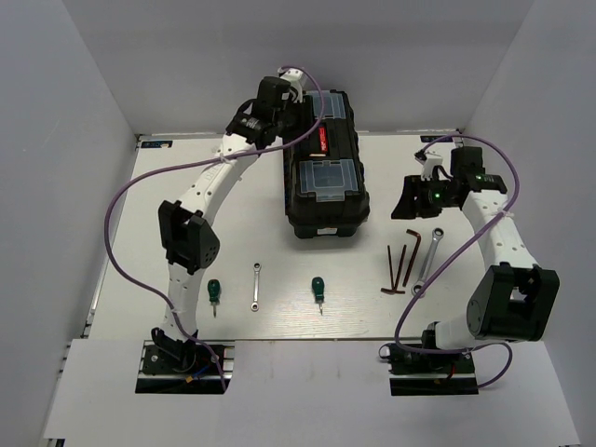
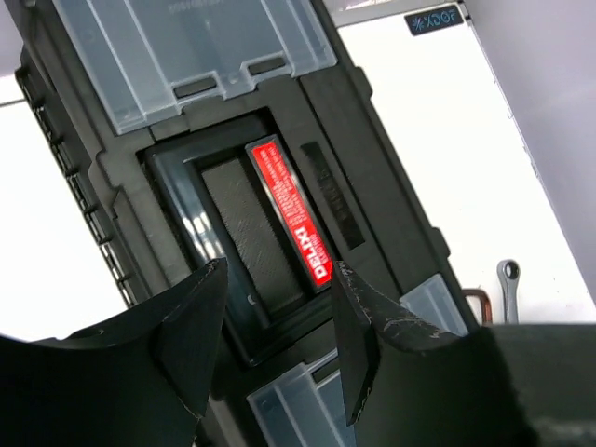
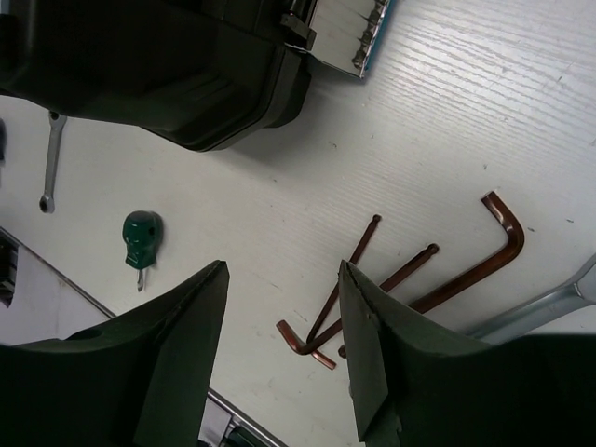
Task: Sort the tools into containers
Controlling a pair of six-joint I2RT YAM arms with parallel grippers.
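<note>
The black toolbox point(image 1: 325, 220) stands closed at the middle back, with clear-lidded bins point(image 1: 323, 177) and a red-marked handle point(image 2: 291, 212). My left gripper point(image 2: 279, 279) hovers open over that handle, holding nothing. My right gripper point(image 3: 283, 279) hangs open and empty to the right of the box, above the three reddish-brown hex keys point(image 3: 372, 270). The larger wrench point(image 1: 428, 259) lies just right of the keys point(image 1: 400, 267). On the front of the table lie two green screwdrivers point(image 1: 215, 292) point(image 1: 318, 287) with the small wrench point(image 1: 255, 285) between them.
White walls enclose the table on the left, back and right. The arm bases point(image 1: 182, 358) point(image 1: 433, 368) sit at the near edge. Purple cables point(image 1: 121, 200) loop beside each arm.
</note>
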